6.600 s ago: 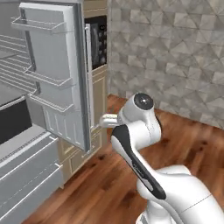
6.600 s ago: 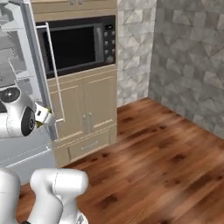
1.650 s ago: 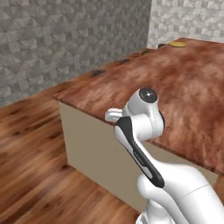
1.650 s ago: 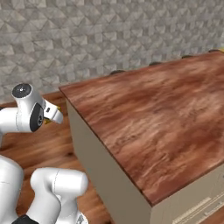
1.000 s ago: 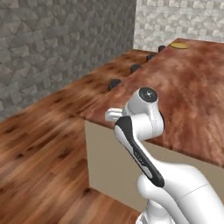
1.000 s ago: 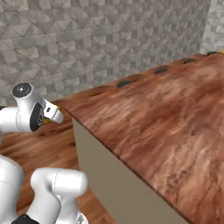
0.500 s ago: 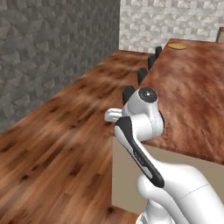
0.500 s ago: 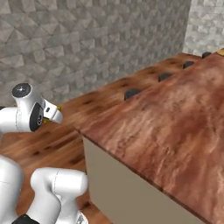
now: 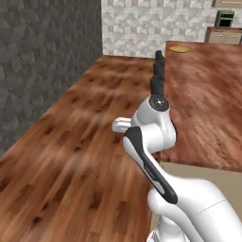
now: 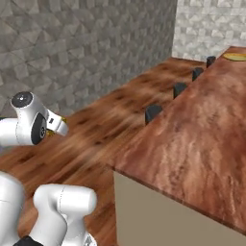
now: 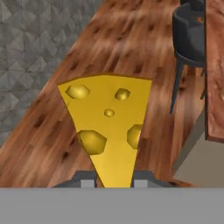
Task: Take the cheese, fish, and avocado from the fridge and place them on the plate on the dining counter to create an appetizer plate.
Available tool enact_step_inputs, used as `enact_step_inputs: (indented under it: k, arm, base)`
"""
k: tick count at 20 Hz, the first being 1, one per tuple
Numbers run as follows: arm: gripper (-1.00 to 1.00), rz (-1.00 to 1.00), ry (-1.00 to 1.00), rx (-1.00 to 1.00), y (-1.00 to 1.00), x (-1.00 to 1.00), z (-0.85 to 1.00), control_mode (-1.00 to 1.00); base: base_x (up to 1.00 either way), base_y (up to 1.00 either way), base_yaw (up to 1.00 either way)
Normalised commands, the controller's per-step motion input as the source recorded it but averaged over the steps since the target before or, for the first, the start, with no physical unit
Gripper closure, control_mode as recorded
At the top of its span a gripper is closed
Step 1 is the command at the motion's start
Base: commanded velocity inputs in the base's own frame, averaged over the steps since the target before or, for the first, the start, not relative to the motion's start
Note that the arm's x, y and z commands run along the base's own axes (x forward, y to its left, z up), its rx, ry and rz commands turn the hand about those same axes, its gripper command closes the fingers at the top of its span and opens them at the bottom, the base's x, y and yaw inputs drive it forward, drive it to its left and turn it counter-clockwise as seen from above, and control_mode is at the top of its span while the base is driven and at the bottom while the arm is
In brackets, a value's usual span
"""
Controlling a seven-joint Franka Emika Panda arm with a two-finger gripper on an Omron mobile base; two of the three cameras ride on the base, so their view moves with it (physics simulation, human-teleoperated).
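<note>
One cheese (image 11: 107,127) clamped in tool (image 11: 113,180) | wedge tip hidden | plate (image 9: 179,48) far

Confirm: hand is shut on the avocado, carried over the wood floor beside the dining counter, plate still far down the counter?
Not the avocado. The hand view shows the hand shut on the cheese, a yellow wedge with holes. The rest stands: it is over the wood floor beside the dining counter, and the plate sits at its far end.

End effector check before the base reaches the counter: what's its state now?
End effector: closed on the cheese, the wedge's narrow end pinched between the fingertips.
</note>
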Motion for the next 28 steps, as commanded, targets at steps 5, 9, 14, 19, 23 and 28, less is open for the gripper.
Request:
enact_step_inputs:
  k: [5,9,14,19,23,28]
  arm:
    - [1.00,0.00,0.00,0.00,0.00,0.00,0.00,1.00]
    - [1.00,0.00,0.00,0.00,0.00,0.00,0.00,1.00]
    - [1.00,0.00,0.00,0.00,0.00,0.00,0.00,1.00]
    - [1.00,0.00,0.00,0.00,0.00,0.00,0.00,1.00]
    - [1.00,0.00,0.00,0.00,0.00,0.00,0.00,1.00]
    - [1.00,0.00,0.00,0.00,0.00,0.00,0.00,1.00]
  base:
    - [0.59,1.00,-0.40]
    - [0.67,1.00,-0.41]
    - [0.80,1.00,-0.42]
    - [0.90,1.00,-0.42]
    - [0.95,1.00,-0.43]
    - [0.96,1.00,-0.43]
